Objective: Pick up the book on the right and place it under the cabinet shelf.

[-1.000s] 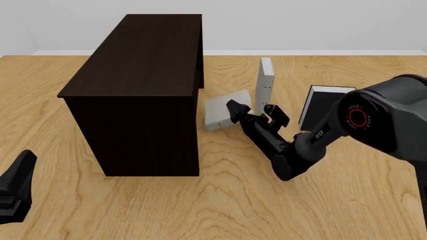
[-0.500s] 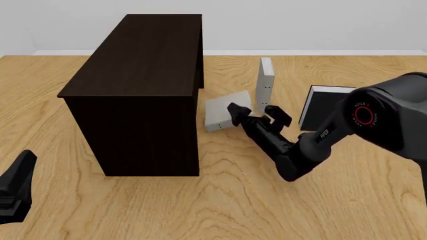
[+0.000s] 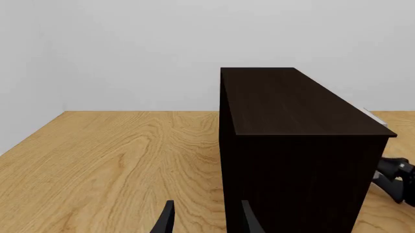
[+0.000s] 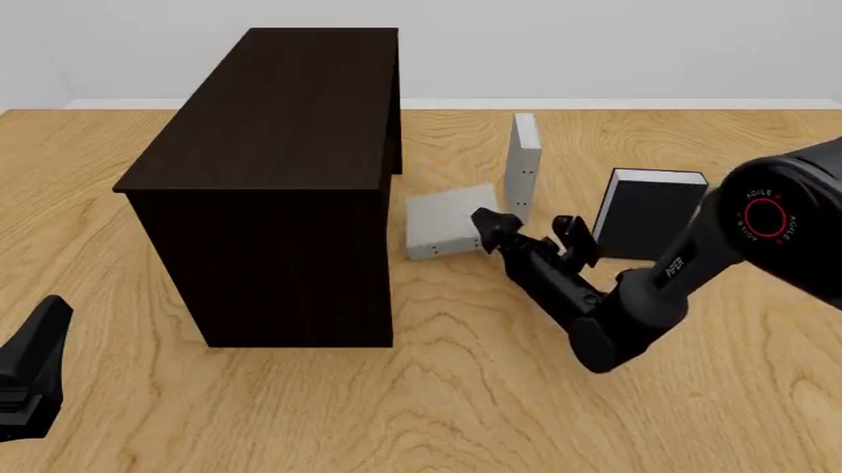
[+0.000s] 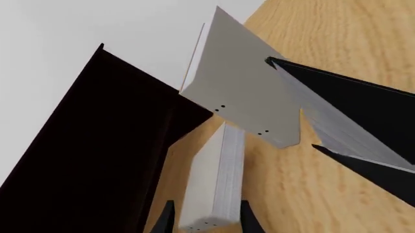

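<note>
The book (image 4: 524, 166), light grey, stands upright on the table right of the dark cabinet (image 4: 276, 148); its dotted spine faces my right gripper (image 4: 527, 226). That gripper is open and empty, just in front of the book's lower end, its left finger over the edge of a second grey book (image 4: 441, 223) lying flat by the cabinet. In the right wrist view the upright book (image 5: 246, 99) is ahead, the flat book (image 5: 214, 184) runs between the fingertips, and the cabinet (image 5: 84, 145) is beside them. My left gripper (image 3: 206, 224) is open and empty, near the cabinet's (image 3: 292, 145) near end.
A black-covered book (image 4: 652, 212) stands upright to the right of the right gripper, close to its right finger; it also shows in the right wrist view (image 5: 363, 121). My left gripper (image 4: 34, 379) sits low at the front left. The wooden table (image 4: 435, 394) extends all round.
My right gripper and forearm have shifted to the right and slightly nearer, from between the two grey books to in front of the upright one. The left arm has not moved.
</note>
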